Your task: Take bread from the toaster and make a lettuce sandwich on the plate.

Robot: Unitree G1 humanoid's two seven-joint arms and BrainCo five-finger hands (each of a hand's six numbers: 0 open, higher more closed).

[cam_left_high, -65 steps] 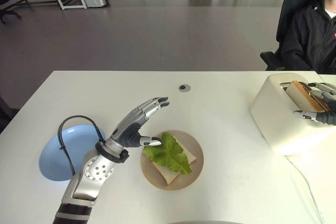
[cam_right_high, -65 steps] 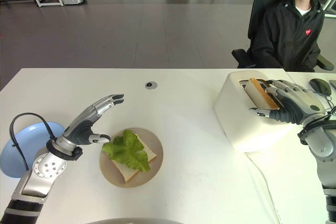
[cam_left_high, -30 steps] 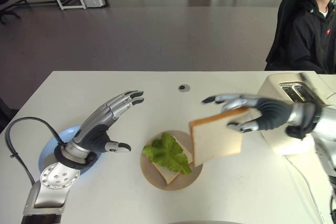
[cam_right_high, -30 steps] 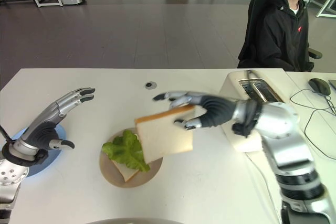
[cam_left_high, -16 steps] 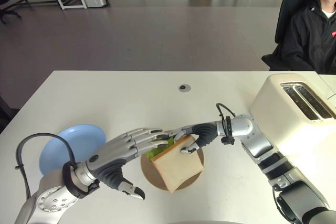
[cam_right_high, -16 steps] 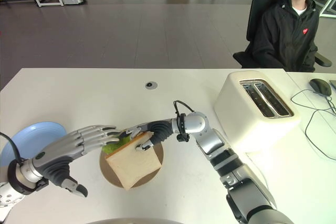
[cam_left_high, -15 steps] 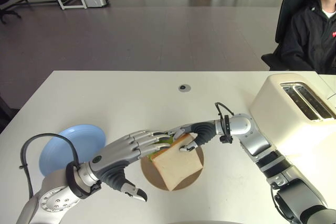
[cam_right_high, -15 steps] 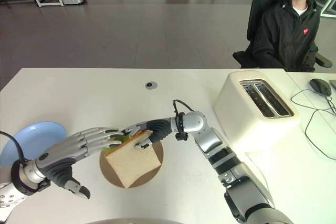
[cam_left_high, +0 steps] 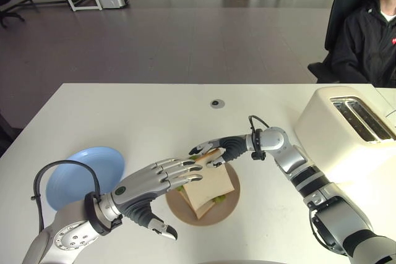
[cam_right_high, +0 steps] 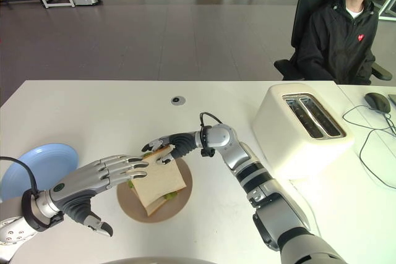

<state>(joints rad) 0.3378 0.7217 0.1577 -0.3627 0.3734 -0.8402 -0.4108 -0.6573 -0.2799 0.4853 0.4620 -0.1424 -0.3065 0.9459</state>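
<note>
Top slice (cam_left_high: 207, 183) is down on the stack on the brown plate (cam_left_high: 228, 206), mid-table and near the front, with just bits of lettuce (cam_right_high: 167, 196) peeking out at its near-right edge. So the sandwich looks basically built. The right hand (cam_left_high: 215, 149) reaches in from the right and has the slice's far corner lightly pinched – probably to square it up before letting go. The left hand (cam_left_high: 148, 183) comes from the near left, fingers stretched out and holding nothing, tips hovering above the slice's left part. The toaster (cam_left_high: 346, 137) sits far right, and a blue plate (cam_left_high: 77, 168) is off to the left.
</note>
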